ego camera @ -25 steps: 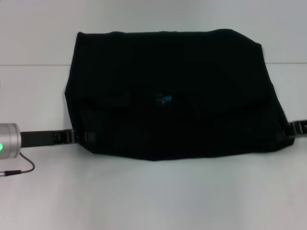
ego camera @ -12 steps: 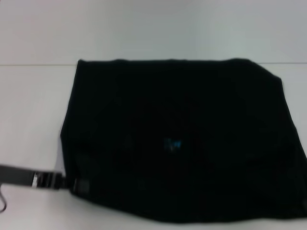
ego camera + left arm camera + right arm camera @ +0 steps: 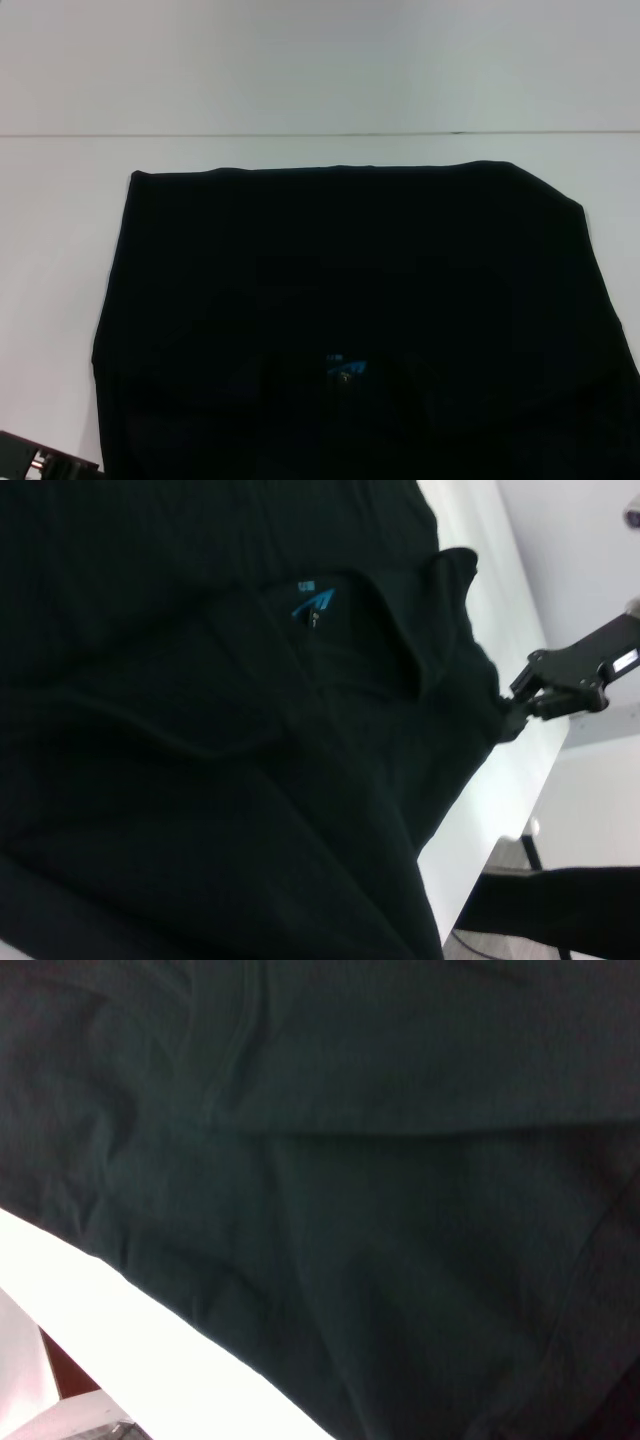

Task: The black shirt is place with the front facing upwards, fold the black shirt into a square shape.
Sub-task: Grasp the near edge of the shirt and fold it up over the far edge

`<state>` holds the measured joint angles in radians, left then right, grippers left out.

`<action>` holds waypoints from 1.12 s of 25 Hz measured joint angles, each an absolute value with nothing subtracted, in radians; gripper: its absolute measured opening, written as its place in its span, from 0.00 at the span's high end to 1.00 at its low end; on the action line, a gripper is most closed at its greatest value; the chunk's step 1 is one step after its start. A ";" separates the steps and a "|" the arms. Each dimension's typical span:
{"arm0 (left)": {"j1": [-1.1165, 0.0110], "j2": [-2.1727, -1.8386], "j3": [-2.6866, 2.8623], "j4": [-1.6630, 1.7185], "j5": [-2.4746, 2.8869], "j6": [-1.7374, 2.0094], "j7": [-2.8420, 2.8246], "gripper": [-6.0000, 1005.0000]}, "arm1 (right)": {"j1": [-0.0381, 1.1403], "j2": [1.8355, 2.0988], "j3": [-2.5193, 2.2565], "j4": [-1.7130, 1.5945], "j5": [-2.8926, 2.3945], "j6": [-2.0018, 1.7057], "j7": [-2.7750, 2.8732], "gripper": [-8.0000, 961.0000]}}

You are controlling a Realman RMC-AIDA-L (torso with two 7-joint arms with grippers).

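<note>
Left gripper (image 3: 45,465): showing only as a dark sliver at the near left corner of the head view, sitting just beside the shirt's near left edge. Grip cannot be told from any view.

Shirt (image 3: 350,280): lying spread on the table (image 3: 300,70), filling most of the near half of the head view and running off the near and right edges. No lettering is showing on the upward face.

Shirt, near part: bunching in soft folds and ridges in both wrist views, with one layer lying over another around the neck opening.

Label (image 3: 345,367): small and blue, showing near the middle of the shirt toward its near edge. It is also showing in the left wrist view, tucked just inside the neck opening.

Right gripper (image 3: 508,712): showing in the left wrist view at the shirt's right side, over the table's pale surface. Its jaws are closing tight on a corner of the cloth, with no gap showing between them. It is out of the head view.

Shirt, far edge: lying nearly straight and flat, with the far right corner sloping off.

Seam (image 3: 300,134): a thin line crossing the table beyond the shirt, apart from the far edge.
</note>
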<state>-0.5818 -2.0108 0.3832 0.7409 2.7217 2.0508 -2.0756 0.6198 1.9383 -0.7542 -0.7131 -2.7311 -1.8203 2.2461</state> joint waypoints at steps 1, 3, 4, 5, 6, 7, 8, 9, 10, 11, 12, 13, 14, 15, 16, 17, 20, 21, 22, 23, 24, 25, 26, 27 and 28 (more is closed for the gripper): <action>-0.582 -2.010 0.378 0.743 2.722 2.050 -2.070 0.97 | 0.619 1.939 -0.750 -0.712 -2.730 -1.819 2.246 0.92; -0.588 -2.009 0.368 0.743 2.717 2.048 -2.067 0.97 | 0.616 1.939 -0.732 -0.706 -2.726 -1.814 2.241 0.92; -0.595 -2.005 0.355 0.743 2.709 2.046 -2.066 0.97 | 0.616 1.939 -0.718 -0.705 -2.725 -1.813 2.234 0.92; -0.600 -2.002 0.342 0.742 2.701 2.044 -2.066 0.97 | 0.616 1.940 -0.698 -0.702 -2.720 -1.812 2.224 0.92; -0.606 -1.999 0.328 0.740 2.691 2.041 -2.066 0.97 | 0.616 1.940 -0.677 -0.701 -2.711 -1.812 2.212 0.92; -0.612 -1.994 0.306 0.738 2.670 2.038 -2.066 0.97 | 0.616 1.939 -0.651 -0.695 -2.697 -1.813 2.199 0.92; -0.616 -1.990 0.290 0.736 2.653 2.034 -2.066 0.97 | 0.616 1.936 -0.628 -0.688 -2.680 -1.814 2.186 0.92; -0.620 -1.985 0.273 0.734 2.634 2.028 -2.068 0.97 | 0.616 1.930 -0.606 -0.680 -2.664 -1.816 2.176 0.92; -0.627 -1.979 0.249 0.730 2.612 2.016 -2.073 0.97 | 0.616 1.920 -0.579 -0.666 -2.646 -1.816 2.170 0.92; -0.632 -1.974 0.231 0.727 2.597 2.004 -2.078 0.97 | 0.616 1.911 -0.557 -0.655 -2.629 -1.813 2.166 0.92; -0.640 -1.968 0.206 0.722 2.582 1.988 -2.085 0.97 | 0.617 1.898 -0.527 -0.643 -2.606 -1.809 2.164 0.92; -0.645 -1.964 0.187 0.717 2.566 1.971 -2.092 0.97 | 0.616 1.884 -0.493 -0.629 -2.580 -1.804 2.164 0.92; -0.650 -1.959 0.164 0.712 2.551 1.954 -2.100 0.97 | 0.616 1.868 -0.455 -0.616 -2.546 -1.795 2.164 0.92; -0.652 -1.955 0.146 0.707 2.532 1.931 -2.108 0.97 | 0.614 1.854 -0.418 -0.600 -2.515 -1.782 2.166 0.92; -0.653 -1.952 0.128 0.701 2.508 1.900 -2.117 0.97 | 0.612 1.845 -0.391 -0.586 -2.492 -1.772 2.167 0.92; -0.654 -1.949 0.113 0.696 2.481 1.864 -2.128 0.97 | 0.609 1.833 -0.359 -0.570 -2.464 -1.748 2.170 0.92; -0.650 -1.949 0.099 0.675 2.417 1.760 -2.141 0.97 | 0.603 1.820 -0.290 -0.518 -2.378 -1.652 2.177 0.92; -0.648 -1.951 0.098 0.657 2.386 1.704 -2.142 0.97 | 0.600 1.821 -0.276 -0.498 -2.348 -1.605 2.177 0.92; -0.646 -1.954 0.099 0.640 2.364 1.658 -2.140 0.97 | 0.599 1.824 -0.266 -0.475 -2.320 -1.557 2.176 0.92; -0.646 -1.957 0.102 0.617 2.342 1.605 -2.134 0.97 | 0.599 1.831 -0.264 -0.454 -2.288 -1.501 2.171 0.92; -0.647 -1.961 0.105 0.595 2.324 1.562 -2.123 0.97 | 0.599 1.841 -0.263 -0.434 -2.258 -1.446 2.161 0.92; -0.648 -1.965 0.107 0.580 2.312 1.529 -2.113 0.97 | 0.602 1.854 -0.265 -0.418 -2.229 -1.396 2.147 0.92; -0.652 -1.971 0.107 0.560 2.297 1.482 -2.095 0.97 | 0.606 1.872 -0.266 -0.409 -2.198 -1.340 2.126 0.92; -0.657 -1.978 0.107 0.543 2.286 1.442 -2.078 0.97 | 0.611 1.891 -0.268 -0.402 -2.169 -1.294 2.103 0.92; -0.663 -1.985 0.107 0.531 2.279 1.409 -2.064 0.97 | 0.617 1.911 -0.268 -0.402 -2.145 -1.254 2.078 0.92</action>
